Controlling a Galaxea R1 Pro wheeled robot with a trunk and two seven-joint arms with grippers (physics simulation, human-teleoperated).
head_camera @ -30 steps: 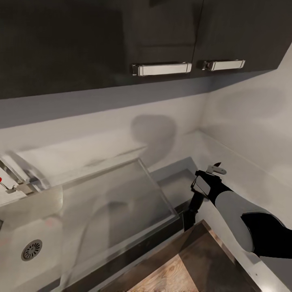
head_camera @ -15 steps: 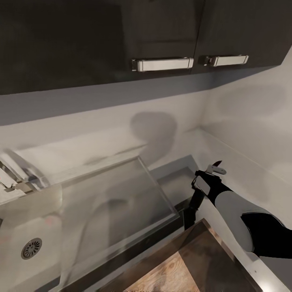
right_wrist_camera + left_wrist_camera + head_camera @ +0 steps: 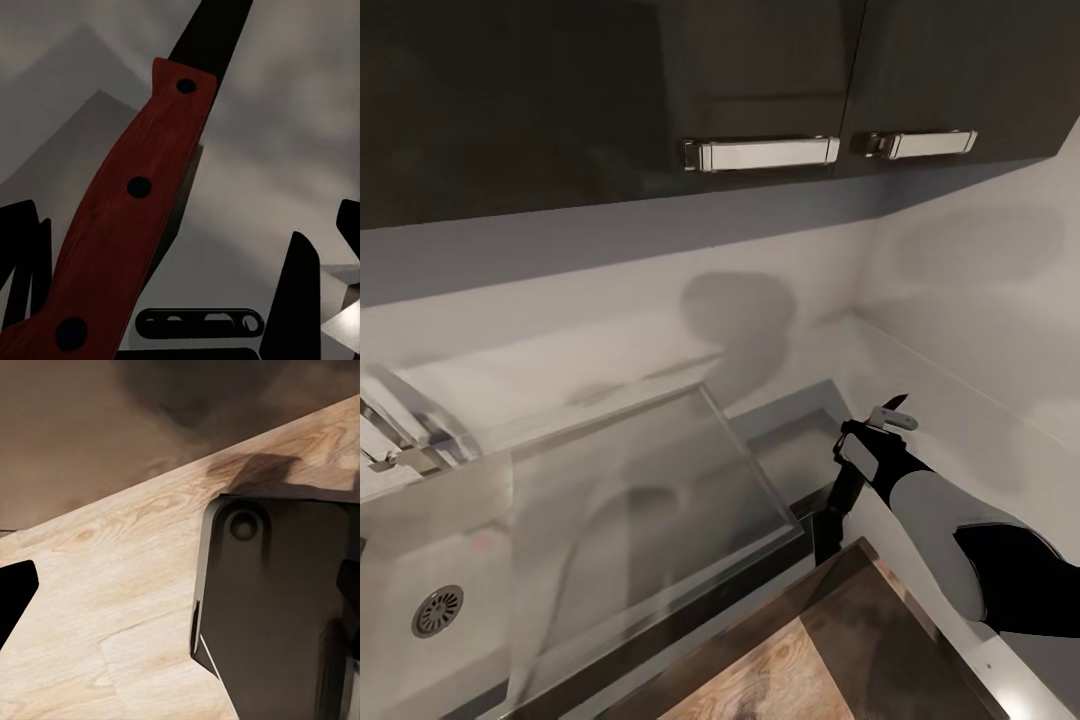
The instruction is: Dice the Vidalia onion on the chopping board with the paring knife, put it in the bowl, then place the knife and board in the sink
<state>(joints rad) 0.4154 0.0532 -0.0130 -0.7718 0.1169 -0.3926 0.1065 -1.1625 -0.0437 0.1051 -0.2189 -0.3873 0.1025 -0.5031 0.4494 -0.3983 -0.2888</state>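
The sink [image 3: 560, 560] lay at the left of the counter [image 3: 920, 370], its drain [image 3: 438, 612] near the front left corner and the flat drainboard stretching right toward the counter's back corner. Just beyond the drainboard's right edge, the right gripper [image 3: 888, 415] held the knife [image 3: 120, 240] by its reddish riveted handle, the dark blade pointing away from the fingers. A small knife like this was probably light and stiff, its smooth handle apt to slip, so a grip across the handle's middle looked soundest. The left gripper's jaws could not be judged; its camera showed wooden floor [image 3: 112, 585].
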